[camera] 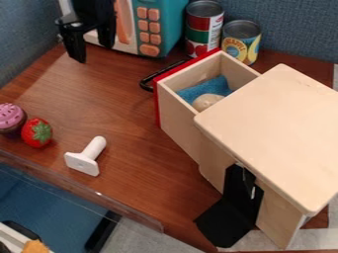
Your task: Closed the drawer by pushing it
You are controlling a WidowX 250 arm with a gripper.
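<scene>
Red-fronted drawer (182,118) sits extended from the wooden cabinet (277,133), with a blue cloth (198,90) inside. Black gripper (91,43): fingers spread apart, located well apart from the cabinet, on its drawer side.

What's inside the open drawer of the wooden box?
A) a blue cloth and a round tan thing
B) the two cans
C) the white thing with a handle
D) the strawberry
A, because a blue cloth and a round tan thing can be seen between the wooden walls of the pulled-out drawer.
</scene>
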